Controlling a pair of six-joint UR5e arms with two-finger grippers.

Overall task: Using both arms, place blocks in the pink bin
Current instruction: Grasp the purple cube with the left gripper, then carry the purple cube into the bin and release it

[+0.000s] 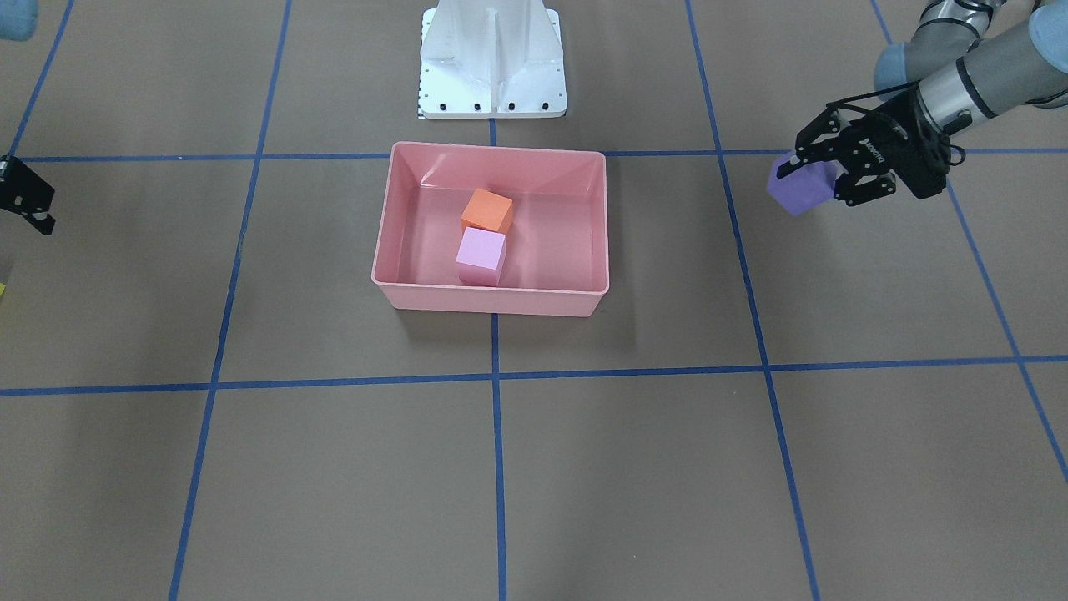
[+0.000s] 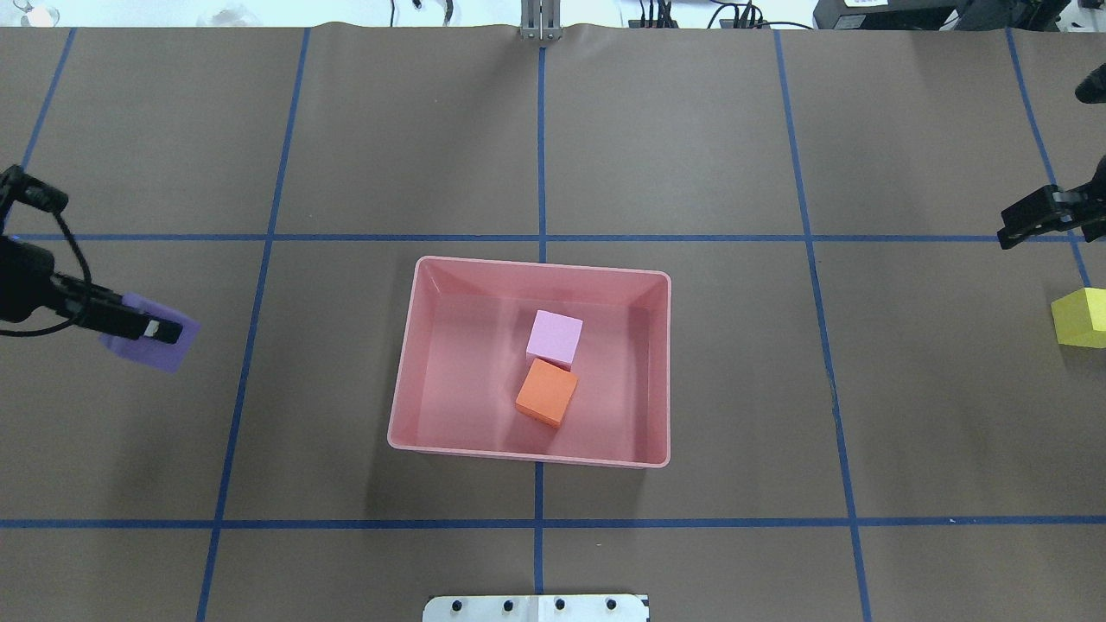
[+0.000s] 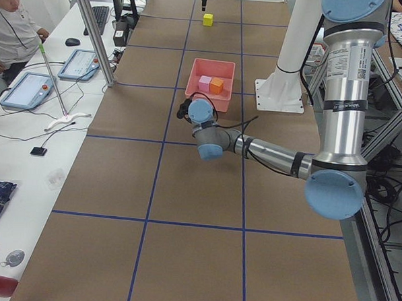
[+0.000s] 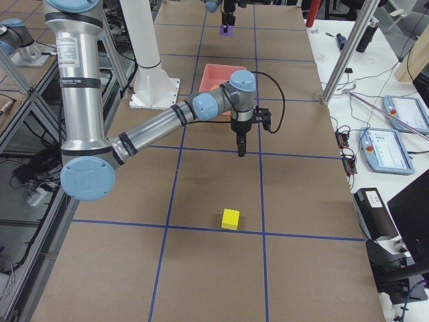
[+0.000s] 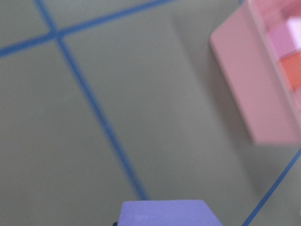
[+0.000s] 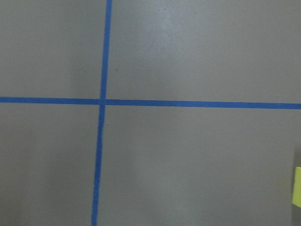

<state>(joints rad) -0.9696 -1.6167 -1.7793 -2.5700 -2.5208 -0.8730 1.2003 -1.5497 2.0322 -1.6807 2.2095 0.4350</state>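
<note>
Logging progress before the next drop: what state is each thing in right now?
pink bin, upright, holding two blocks.
orange block, in the bin.
light pink block, in the bin, beside the orange block.
purple block, gripped, outside the bin.
yellow block, on the table, untouched.
left gripper, shut on purple block.
right gripper, empty; opening unclear.

The left wrist view is blurred. Its bottom edge cuts the purple block (image 5: 164, 213), and its right edge cuts the pink bin (image 5: 244, 80). In the front-facing view the fingers of the left end effector (image 1: 813, 182) hide part of this block, which they clasp. The right end effector (image 1: 37, 213) is cut by the picture's edge, so I cannot tell how its jaws stand. The overhead view cuts the yellow block (image 2: 1080, 318) at its edge.
</note>
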